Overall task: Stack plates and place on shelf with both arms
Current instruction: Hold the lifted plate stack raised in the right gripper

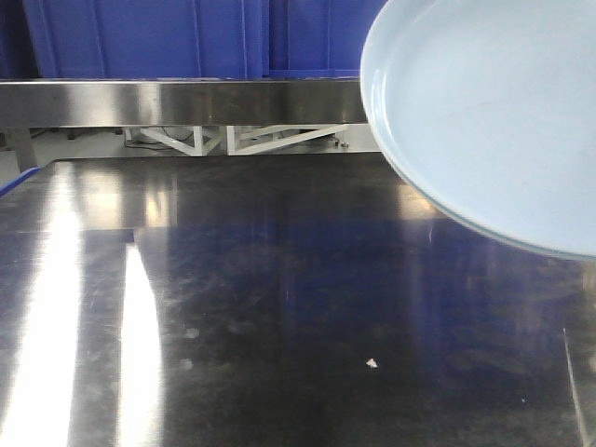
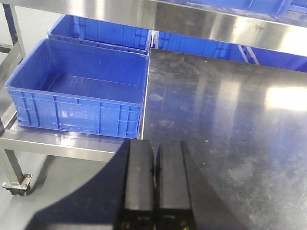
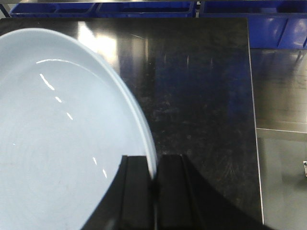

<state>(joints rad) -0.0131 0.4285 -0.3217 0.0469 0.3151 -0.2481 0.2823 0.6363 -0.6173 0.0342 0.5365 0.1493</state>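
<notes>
My right jaws pinch the plate (image 3: 57, 143) by its rim, holding it clear above the table (image 3: 201, 96) for carrying; my left jaws rest closed, empty.

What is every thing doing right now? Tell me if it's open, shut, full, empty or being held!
plate, empty, held by its rim, looks lifted off the tabletop.
right gripper, shut on the plate's rim.
left gripper, shut, holding nothing.
front blue crate, upright, open on top, empty.
tabletop, shiny, with one tiny white speck lying on it.
</notes>
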